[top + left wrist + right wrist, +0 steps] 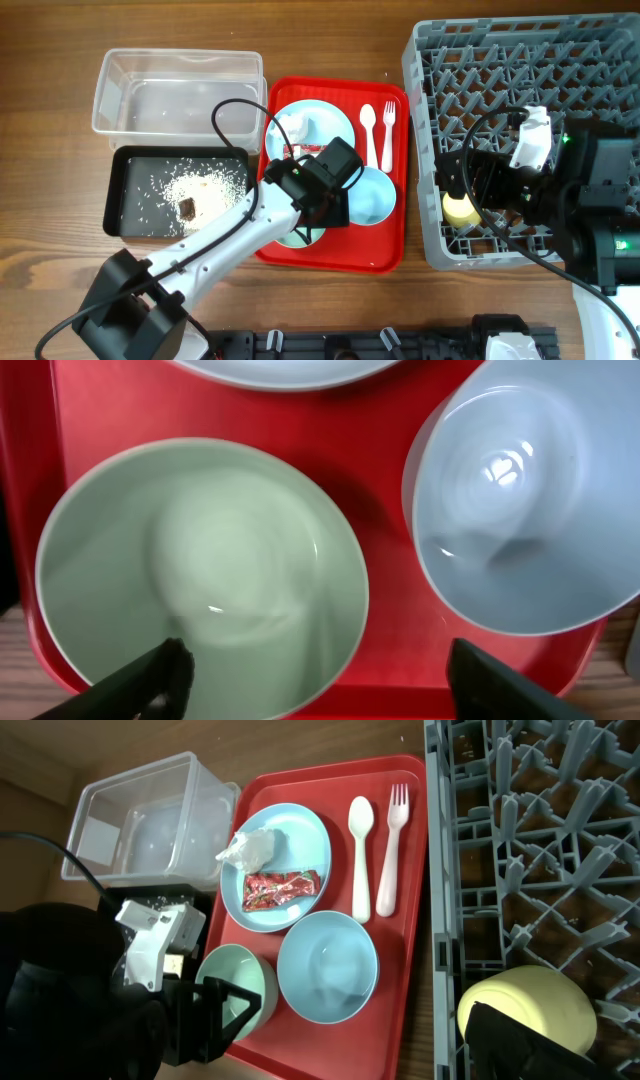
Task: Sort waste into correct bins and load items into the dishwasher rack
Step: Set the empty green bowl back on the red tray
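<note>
While the grey dishwasher rack (pixel 500 60) fills the table's (pixel 60 60) right side, the red tray (pixel 330 255) lies beside it. Further left is the clear tub (pixel 110 100), with the black tray (pixel 125 200) just beside it. On the red tray sit the blue plate (pixel 295 835), blue bowl (pixel 327 965) and green bowl (pixel 200 570). The left hand (pixel 320 665) hangs released over the green bowl. The yellow cup (pixel 530 1000) lies in the rack at the right hand (pixel 472 192); that hand is open, not holding it. Spoon (pixel 361 850) and fork (pixel 392 850) lie side by side on the red tray, napkin (pixel 250 848) and wrapper (pixel 282 887) rest on the plate, and rice scraps (pixel 200 185) lie in the black tray.
</note>
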`<state>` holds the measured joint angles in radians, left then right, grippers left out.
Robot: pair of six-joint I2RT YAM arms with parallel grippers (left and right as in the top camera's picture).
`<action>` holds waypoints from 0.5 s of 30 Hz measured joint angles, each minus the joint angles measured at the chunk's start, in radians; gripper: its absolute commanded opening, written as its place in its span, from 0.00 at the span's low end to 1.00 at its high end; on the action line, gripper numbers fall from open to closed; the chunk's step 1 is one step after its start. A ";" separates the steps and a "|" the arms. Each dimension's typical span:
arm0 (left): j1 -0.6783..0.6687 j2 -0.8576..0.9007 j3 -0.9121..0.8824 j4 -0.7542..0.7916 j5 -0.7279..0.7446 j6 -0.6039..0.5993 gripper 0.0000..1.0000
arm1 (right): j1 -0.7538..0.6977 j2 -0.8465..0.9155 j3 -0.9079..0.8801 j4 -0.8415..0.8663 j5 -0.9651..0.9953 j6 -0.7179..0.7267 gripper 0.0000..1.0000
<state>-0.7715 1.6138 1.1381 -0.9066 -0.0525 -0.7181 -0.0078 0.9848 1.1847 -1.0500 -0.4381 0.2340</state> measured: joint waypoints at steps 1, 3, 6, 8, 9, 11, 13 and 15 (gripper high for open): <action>0.009 0.000 0.006 0.006 -0.015 0.010 0.92 | 0.000 0.000 0.000 0.000 0.000 0.000 0.98; 0.044 0.000 0.027 0.054 -0.054 0.037 0.93 | 0.000 0.000 0.000 0.000 0.000 0.000 0.98; 0.142 0.002 0.056 0.202 -0.113 0.105 0.90 | 0.000 0.000 0.000 0.000 0.000 0.000 0.98; 0.203 0.015 0.065 0.290 -0.133 0.149 0.88 | 0.000 0.000 0.000 0.000 0.000 0.000 0.98; 0.231 0.030 0.067 0.333 -0.138 0.172 0.87 | 0.000 0.000 0.000 0.000 0.000 0.000 0.98; 0.266 0.073 0.071 0.395 -0.137 0.218 0.86 | 0.000 0.000 0.000 0.001 0.000 0.000 0.98; 0.282 0.146 0.071 0.461 -0.129 0.278 0.85 | 0.000 0.000 0.000 0.001 0.000 0.000 0.98; 0.282 0.211 0.071 0.517 -0.122 0.325 0.75 | 0.000 0.000 0.000 0.000 0.000 0.000 0.98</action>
<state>-0.4900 1.8248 1.2095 -0.3897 -0.1741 -0.3935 -0.0078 0.9848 1.1847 -1.0496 -0.4377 0.2340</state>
